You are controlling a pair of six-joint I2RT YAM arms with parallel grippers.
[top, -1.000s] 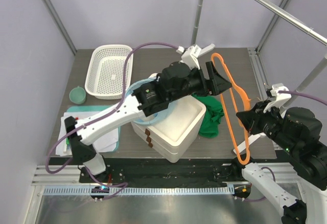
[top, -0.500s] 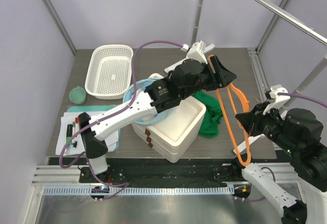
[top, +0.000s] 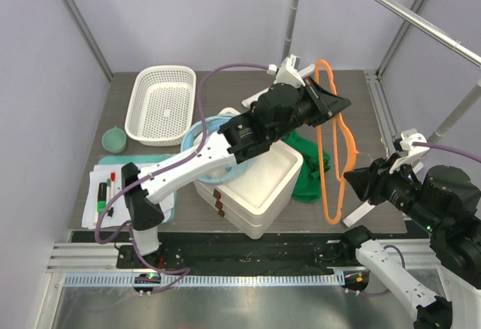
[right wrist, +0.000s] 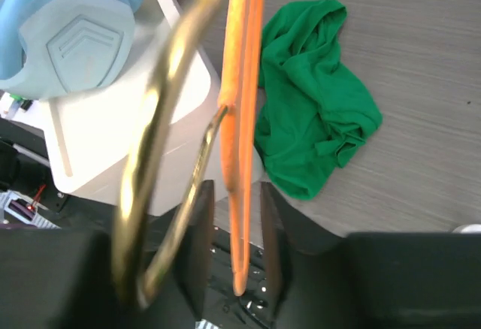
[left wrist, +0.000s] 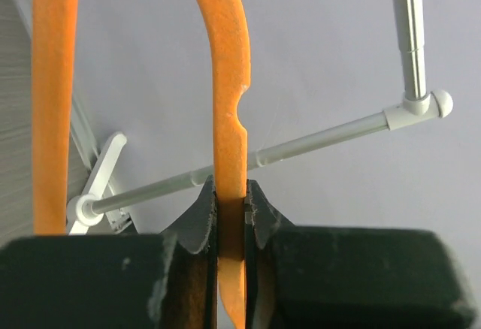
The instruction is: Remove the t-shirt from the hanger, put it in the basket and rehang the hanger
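The orange hanger (top: pixel 325 156) hangs bare in the air over the table's right side, its long outline running from back to front. My left gripper (top: pixel 342 106) is shut on the hanger's far end; in the left wrist view both jaws press its orange bar (left wrist: pixel 229 81) at the gripper (left wrist: pixel 231 209). My right gripper (top: pixel 349 182) stands open at the near end. There the orange tip (right wrist: pixel 242 81) hangs free, clear of the jaws of the gripper (right wrist: pixel 234 231), with the metal hook (right wrist: pixel 161 119) beside the left finger. The dark green t-shirt (top: pixel 310 171) lies crumpled on the table, off the hanger (right wrist: pixel 316 111).
A white box (top: pixel 259 186) carrying light blue headphones (right wrist: pixel 68 21) stands just left of the t-shirt. A white basket (top: pixel 160 105) and a pale green bowl (top: pixel 114 140) sit at the back left. A tray with markers (top: pixel 113 190) lies front left. A metal rail (top: pixel 451 43) crosses the upper right.
My left gripper closed on the hanger's far end and moved right. My right gripper opened and let go of the near end; the hanger's near end swung left.
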